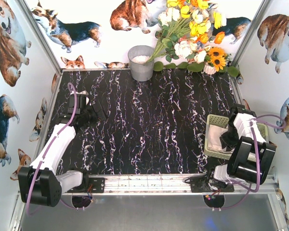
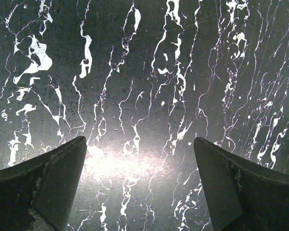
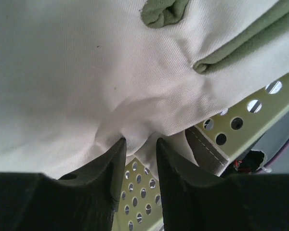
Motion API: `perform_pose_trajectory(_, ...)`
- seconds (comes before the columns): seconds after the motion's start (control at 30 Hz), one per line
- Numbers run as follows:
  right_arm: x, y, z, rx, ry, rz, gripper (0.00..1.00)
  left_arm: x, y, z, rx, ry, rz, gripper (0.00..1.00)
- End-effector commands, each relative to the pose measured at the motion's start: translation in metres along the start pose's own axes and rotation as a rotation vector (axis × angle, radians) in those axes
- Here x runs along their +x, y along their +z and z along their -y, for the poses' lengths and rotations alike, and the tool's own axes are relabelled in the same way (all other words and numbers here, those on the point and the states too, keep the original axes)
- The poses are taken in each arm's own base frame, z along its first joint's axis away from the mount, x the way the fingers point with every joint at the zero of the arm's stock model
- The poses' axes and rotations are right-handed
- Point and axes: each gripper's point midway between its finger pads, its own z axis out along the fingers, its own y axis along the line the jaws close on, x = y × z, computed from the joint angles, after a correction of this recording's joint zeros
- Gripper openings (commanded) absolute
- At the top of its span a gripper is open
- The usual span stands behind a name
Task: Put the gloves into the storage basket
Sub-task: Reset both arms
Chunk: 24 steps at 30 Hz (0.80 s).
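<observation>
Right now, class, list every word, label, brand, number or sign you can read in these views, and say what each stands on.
There are none to read: the storage basket, the gloves, the grey bucket, the corgi-print walls and the marbled table show no writing.

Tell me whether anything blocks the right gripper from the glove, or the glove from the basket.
Nothing visible does. The right gripper pinches a fold of the glove, with nothing between them, and the glove already lies inside the basket.
</observation>
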Motion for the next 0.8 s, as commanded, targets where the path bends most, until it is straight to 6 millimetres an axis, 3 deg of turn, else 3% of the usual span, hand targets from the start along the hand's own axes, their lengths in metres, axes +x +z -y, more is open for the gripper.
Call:
perform_pose_trajectory(0.0,0.007,0.015,-0.003,0.016,0.050,-0.018,0.34,-0.005,-0.007,-0.003,-0.002,-0.002,0.031,0.87)
perform_pose_trajectory(0.1,0.008,0.015,-0.004,0.000,0.045,-0.020,0.34,-0.004,-0.008,-0.005,-0.009,0.000,0.032,0.87)
perform_pose_trajectory(0.2,-0.003,-0.002,-0.002,-0.032,0.038,0.033,0.38,-0.009,-0.012,-0.005,-0.016,0.007,0.057,0.87)
perform_pose_trajectory(0.33,-0.030,-0.048,-0.002,-0.136,0.040,0.157,0.47,-0.026,-0.020,-0.002,-0.020,0.023,0.116,0.88)
perform_pose_trajectory(0.5,-0.053,-0.114,-0.027,-0.397,-0.034,0.276,0.58,-0.055,-0.032,0.003,-0.034,0.037,0.219,0.95)
perform_pose_trajectory(0.67,-0.049,-0.183,-0.069,-0.724,-0.305,0.433,0.65,-0.099,-0.064,0.008,-0.038,0.064,0.456,1.00)
perform_pose_trajectory(0.77,-0.046,-0.216,-0.088,-0.887,-0.424,0.647,0.72,-0.118,-0.084,-0.009,-0.127,0.055,0.597,1.00)
